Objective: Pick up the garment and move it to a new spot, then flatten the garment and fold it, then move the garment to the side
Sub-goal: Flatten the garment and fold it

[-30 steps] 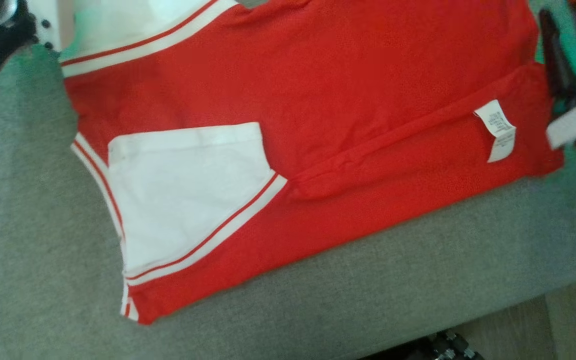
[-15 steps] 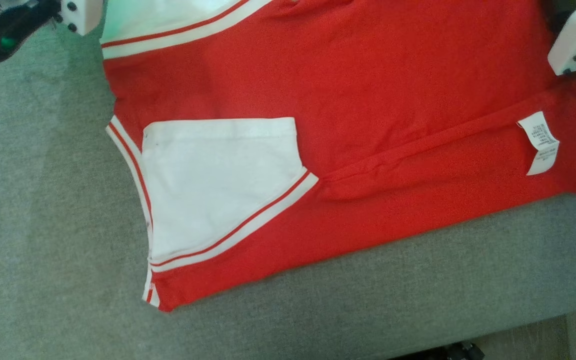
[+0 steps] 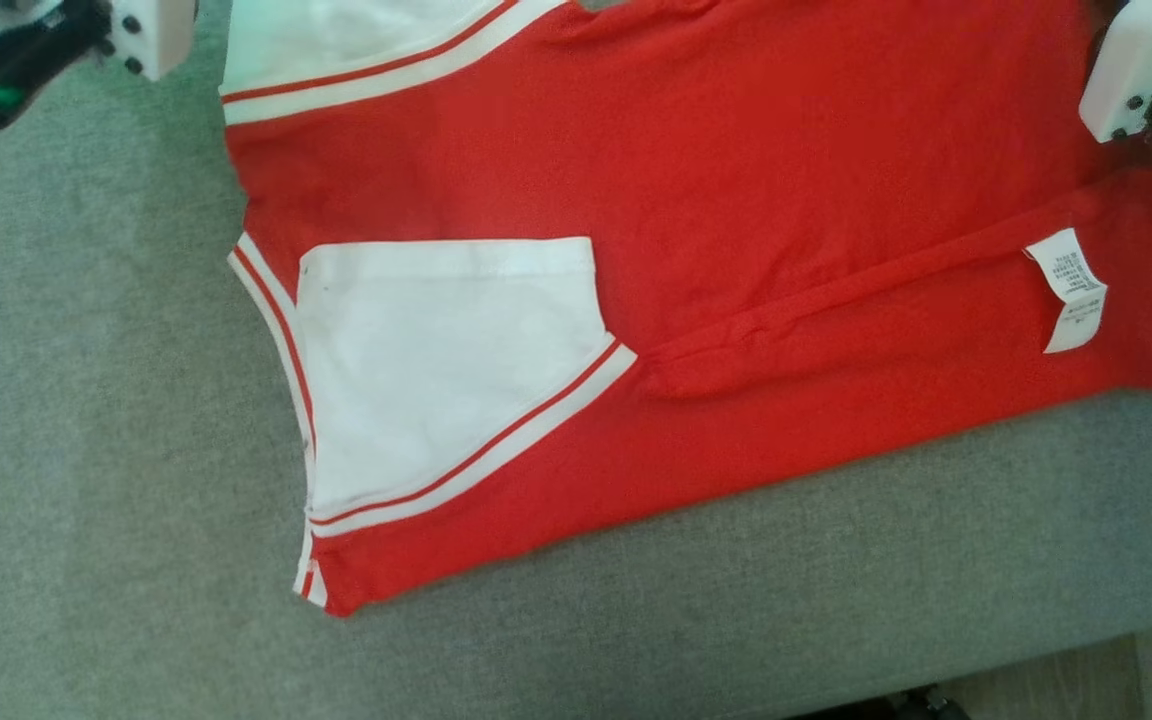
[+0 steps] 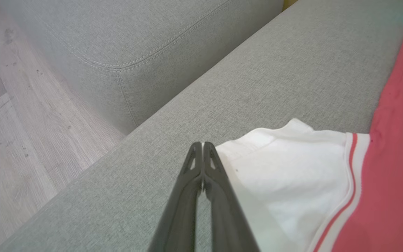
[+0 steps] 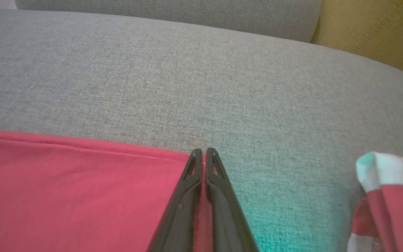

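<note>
The garment [image 3: 736,200] is a red shirt with white sleeves and striped trim, lying flat on a grey sofa seat [image 3: 86,450]. A care label [image 3: 1071,290] lies near its right edge. In the left wrist view my left gripper [image 4: 202,144] is shut, with its tips at the edge of the white sleeve [image 4: 292,168]; no cloth shows between the fingers. In the right wrist view my right gripper [image 5: 204,149] is shut on the far corner of the garment [image 5: 82,192], and red cloth shows in the slit between its fingers. The pale wrist housings [image 3: 151,35] [image 3: 1131,70] sit at the head view's top corners.
The sofa's grey back cushion [image 4: 135,42] rises beyond the seat, with wooden floor [image 4: 12,140] to its side. A yellow cushion [image 5: 380,31] stands at the far right. A checked red, white and teal cloth [image 5: 387,203] lies right of the garment's corner.
The head camera has shifted, sliding the garment right in the picture. My right arm has moved down toward the garment's far right corner and its fingers have shut there. The left gripper has stayed shut.
</note>
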